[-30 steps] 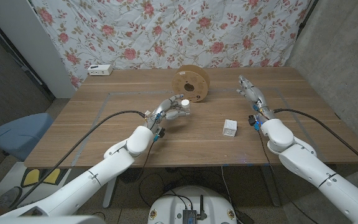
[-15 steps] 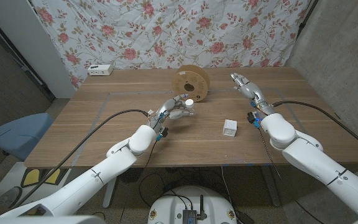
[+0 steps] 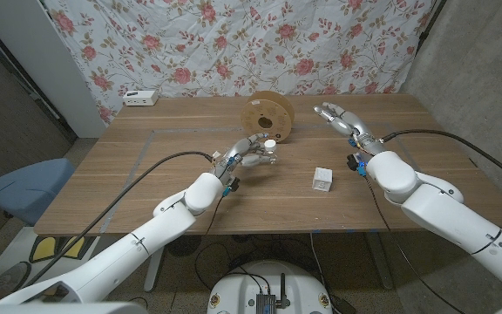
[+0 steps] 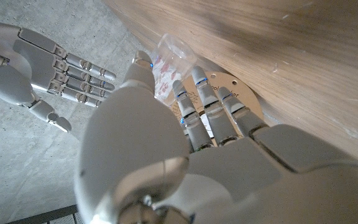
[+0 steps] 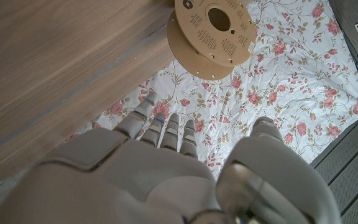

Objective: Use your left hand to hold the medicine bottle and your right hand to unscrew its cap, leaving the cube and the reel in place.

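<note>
My left hand [image 3: 247,156] grips the small medicine bottle [image 3: 267,149] and holds it just above the table, in front of the reel; its white cap points up. In the left wrist view my fingers [image 4: 197,102] wrap the clear bottle [image 4: 169,57] with the floral cloth showing through it. My right hand [image 3: 339,117] hovers open to the right of the reel, fingers apart and reaching towards it, a little beyond and to the right of the bottle; it shows as well in the left wrist view [image 4: 37,61]. The right wrist view shows its palm side.
The brown cardboard reel [image 3: 268,116] stands on edge behind the bottle, seen too in the right wrist view [image 5: 213,31]. A white cube [image 3: 322,180] sits on the table to the right of the bottle. A white box [image 3: 139,98] lies at the far left corner. Floral cloth hangs behind.
My left hand has carried the bottle a little to the right and up. My right hand has swung left from the table's right side towards the reel.
</note>
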Tool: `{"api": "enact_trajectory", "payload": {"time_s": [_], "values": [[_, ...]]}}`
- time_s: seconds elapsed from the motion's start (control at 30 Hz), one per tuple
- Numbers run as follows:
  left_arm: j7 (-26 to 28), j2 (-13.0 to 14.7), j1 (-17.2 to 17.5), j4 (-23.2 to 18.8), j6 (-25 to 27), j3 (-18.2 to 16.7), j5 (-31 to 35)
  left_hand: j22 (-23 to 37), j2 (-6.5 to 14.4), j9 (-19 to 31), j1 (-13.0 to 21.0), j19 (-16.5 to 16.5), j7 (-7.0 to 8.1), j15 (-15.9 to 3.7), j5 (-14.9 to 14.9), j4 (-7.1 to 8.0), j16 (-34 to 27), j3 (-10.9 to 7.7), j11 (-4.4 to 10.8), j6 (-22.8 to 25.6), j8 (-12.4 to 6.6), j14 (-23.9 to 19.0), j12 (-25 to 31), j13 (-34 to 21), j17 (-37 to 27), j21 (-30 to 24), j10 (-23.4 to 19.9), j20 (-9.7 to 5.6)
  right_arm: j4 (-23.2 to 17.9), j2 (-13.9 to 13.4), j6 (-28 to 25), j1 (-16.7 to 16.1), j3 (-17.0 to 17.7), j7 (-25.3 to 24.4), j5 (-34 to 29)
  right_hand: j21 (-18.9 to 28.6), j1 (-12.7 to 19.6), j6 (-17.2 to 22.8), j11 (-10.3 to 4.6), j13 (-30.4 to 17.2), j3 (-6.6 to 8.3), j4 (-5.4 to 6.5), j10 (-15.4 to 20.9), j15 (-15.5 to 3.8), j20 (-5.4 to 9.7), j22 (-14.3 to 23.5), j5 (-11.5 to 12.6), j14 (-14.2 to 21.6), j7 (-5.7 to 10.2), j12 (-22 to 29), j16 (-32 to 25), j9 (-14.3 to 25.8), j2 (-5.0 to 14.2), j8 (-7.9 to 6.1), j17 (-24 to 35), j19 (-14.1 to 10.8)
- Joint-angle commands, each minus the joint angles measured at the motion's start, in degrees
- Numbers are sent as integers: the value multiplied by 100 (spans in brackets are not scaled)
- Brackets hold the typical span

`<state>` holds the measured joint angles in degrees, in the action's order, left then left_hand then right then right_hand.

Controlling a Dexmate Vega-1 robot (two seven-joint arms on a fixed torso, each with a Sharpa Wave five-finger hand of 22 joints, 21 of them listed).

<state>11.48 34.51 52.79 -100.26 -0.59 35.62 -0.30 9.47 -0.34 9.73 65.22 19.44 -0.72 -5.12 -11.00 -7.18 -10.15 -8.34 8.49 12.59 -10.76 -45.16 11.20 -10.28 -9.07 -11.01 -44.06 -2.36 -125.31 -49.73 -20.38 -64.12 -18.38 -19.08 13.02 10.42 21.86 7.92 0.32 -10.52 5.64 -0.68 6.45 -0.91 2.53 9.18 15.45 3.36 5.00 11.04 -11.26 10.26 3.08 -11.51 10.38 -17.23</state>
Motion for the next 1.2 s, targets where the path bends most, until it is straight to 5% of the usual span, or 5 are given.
{"api": "enact_trajectory", "payload": {"time_s": [0.03, 0.33, 0.73, 1.0, 1.2], "values": [[-92, 16, -113, -190, 396, 82, -20, 15, 9, 24, -49, 16, 16, -660, -1, 31, 15, -27, 3, 36, 6, -46, -9, -22, -9, 23, -29, -291, -583, -335, -930, 254, -154, 115, -170, 33, 109, 122, 77, -35, 17, -108, 23, 30, 83, 32, -27, 25, -39, 8, 15, 29, -53, -55, 22, -57], [-51, 23, -173, -357, 653, 154, 83, 14, 8, 24, -80, -34, 22, -667, 0, 39, 18, -28, -16, 60, 2, -46, -9, -23, -14, 41, -46, -336, -946, -666, -1719, 719, -477, 456, -367, -5, 454, 253, 210, -48, 86, -408, -140, 413, -494, 46, -203, -62, -58, -26, 42, 62, -130, -38, 30, 108], [-85, -16, -280, -390, 811, 236, 100, 13, 21, 25, -104, -47, 25, -669, -1, 48, 15, -37, -24, 103, -7, -57, -12, -23, -17, 43, -54, -322, -1066, -946, -1884, 1126, -751, 921, -547, -12, 676, 391, 291, -53, 172, -580, -235, 546, -599, 48, -252, -152, -79, -29, 52, 80, -148, -78, 35, 212], [-152, -92, -425, -272, 776, 353, 154, 12, 20, 25, -98, -49, 40, -674, -1, 38, 20, -46, -13, 110, -4, -53, -4, -24, -15, 41, -85, -328, -1169, -1130, -2134, 1597, -1038, 1455, -716, -2, 864, 437, 299, -60, 241, -731, -410, 628, -1023, 52, -238, -325, 28, -46, 73, 103, -213, -75, 43, 302], [-145, -168, -490, -158, 661, 409, 178, 12, 24, 25, -92, -55, 47, -682, -2, 31, 23, -55, -14, 121, -4, -46, -8, -24, -14, 42, -85, -330, -1163, -1182, -2224, 1971, -1315, 1871, -921, 4, 941, 467, 345, -64, 280, -775, -521, 723, -1163, 54, -229, -452, 42, -55, 90, 115, -214, -78, 47, 327]]}}
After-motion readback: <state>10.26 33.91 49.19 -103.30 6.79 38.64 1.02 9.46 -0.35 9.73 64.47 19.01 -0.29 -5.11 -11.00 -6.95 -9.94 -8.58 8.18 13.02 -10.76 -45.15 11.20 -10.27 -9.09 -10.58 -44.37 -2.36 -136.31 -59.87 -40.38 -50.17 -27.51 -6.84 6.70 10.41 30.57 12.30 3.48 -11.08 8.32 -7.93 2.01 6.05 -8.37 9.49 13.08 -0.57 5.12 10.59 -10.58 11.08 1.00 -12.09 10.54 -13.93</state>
